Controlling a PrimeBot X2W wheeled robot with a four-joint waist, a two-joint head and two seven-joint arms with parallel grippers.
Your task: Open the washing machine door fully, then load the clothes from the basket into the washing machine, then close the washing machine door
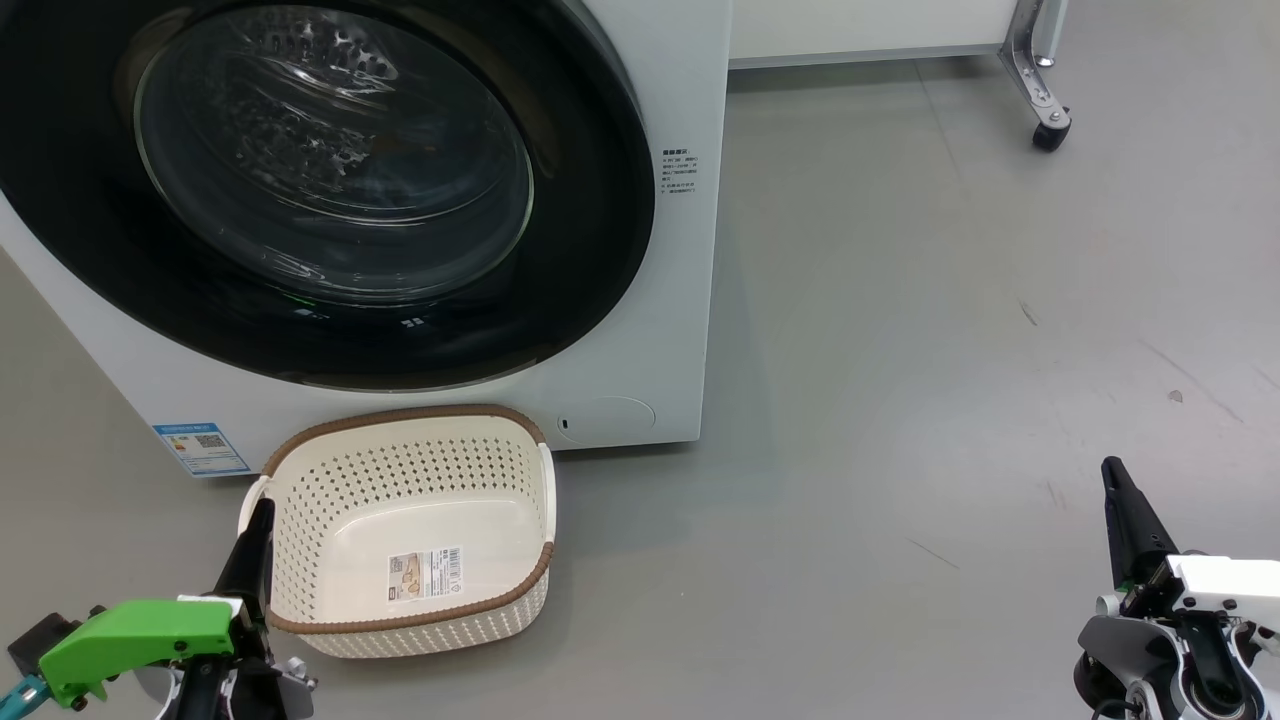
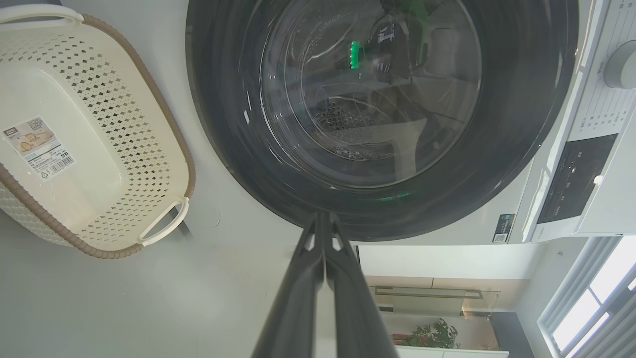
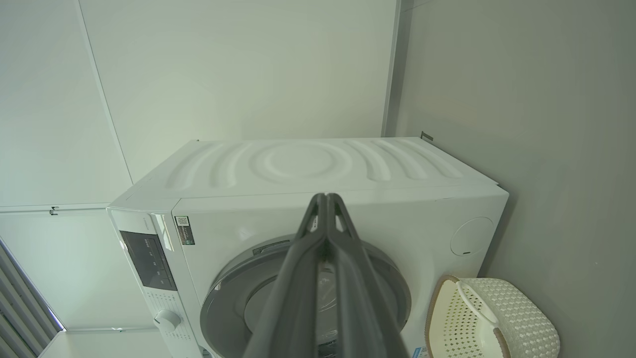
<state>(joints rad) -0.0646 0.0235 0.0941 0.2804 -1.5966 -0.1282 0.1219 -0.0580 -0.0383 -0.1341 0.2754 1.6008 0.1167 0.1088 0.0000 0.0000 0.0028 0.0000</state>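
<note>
Grey floor [image 1: 900, 400] and pale walls [image 3: 238, 64] surround the scene. The washing machine door [image 1: 600, 260], a glossy black ring around a bulging glass bowl, lies shut, flush against the front of the washing machine [image 1: 680, 330], a white box standing on the floor. Through the glass, part of the perforated steel drum [image 2: 343, 119] shows among reflections. A blue sticker [image 1: 200, 448] sits at the lower left corner of the machine's front. A dark control panel [image 2: 576, 179] and a round dial [image 2: 621, 64] occupy the machine's front beyond the door ring, at the end away from the basket. The basket [image 1: 400, 413] stands upright on the floor just in front of the machine, below the door, and its bare bottom carries a label [image 1: 425, 573]. The left gripper [image 1: 262, 512], fingers pressed together, hangs in front of the machine by the basket's left side; in the left wrist view its tips point toward the lower edge of the door ring. The right gripper [image 1: 1113, 472], fingers also pressed together, hangs over bare floor well to the right of the machine. Farther right of the machine, a metal leg ends in a black caster [image 1: 1050, 130].
</note>
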